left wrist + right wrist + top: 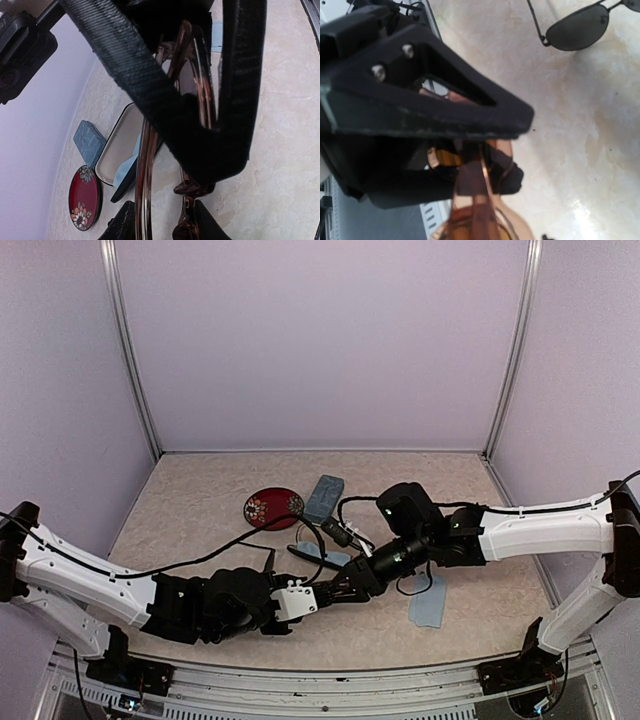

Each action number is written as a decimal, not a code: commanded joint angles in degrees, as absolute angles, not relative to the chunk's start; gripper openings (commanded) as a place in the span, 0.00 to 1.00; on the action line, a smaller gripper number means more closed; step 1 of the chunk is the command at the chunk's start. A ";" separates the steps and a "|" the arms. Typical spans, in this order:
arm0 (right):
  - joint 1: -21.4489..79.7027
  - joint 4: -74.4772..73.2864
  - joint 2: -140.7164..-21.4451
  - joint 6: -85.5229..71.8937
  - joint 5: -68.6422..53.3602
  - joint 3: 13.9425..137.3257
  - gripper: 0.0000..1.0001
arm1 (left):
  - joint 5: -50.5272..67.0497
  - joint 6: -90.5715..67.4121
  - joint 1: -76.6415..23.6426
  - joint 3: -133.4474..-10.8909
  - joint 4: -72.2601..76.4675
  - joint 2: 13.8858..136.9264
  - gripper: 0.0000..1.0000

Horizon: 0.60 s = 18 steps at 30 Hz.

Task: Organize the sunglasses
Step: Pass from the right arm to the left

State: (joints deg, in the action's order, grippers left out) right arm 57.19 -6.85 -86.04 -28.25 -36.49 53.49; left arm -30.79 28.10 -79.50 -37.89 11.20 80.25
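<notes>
**Reddish-brown and mid-air: how I'd finish this handoff**

Closest to me, the left pincer has its fingers either side of the reddish-brown sunglasses, but I can't tell if they're actually biting. From the other end, the right pincer is clamped on the frame, so the pair hangs above the desk rather than resting on it.

My plan is to get the left one squeezing frame, not lens, before the right lets go. Otherwise I reckon it twists or drops.

Just beyond sits the black oval case, open with a blue cloth inside. That's probably the target.

The thin black sunglasses lie on the desk nearby. Farther back are the blue-grey case and a red plate.
</notes>
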 commanded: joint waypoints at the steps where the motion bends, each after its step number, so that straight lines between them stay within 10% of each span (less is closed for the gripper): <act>1: 56.79 -4.64 -86.28 -28.90 -37.79 52.63 0.15 | -30.07 26.68 -79.20 -37.86 12.98 80.73 0.33; 11: 56.46 -4.38 -86.05 -28.79 -38.25 52.48 0.25 | -28.16 24.49 -78.76 -37.58 12.07 79.58 0.24; 18: 56.18 -4.99 -84.91 -27.03 -37.24 51.96 0.49 | -25.16 21.65 -76.79 -35.32 12.04 75.69 0.23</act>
State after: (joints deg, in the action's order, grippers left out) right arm 56.66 -4.86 -86.04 -29.17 -37.08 52.95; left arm -27.40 24.60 -78.30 -37.39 11.16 79.48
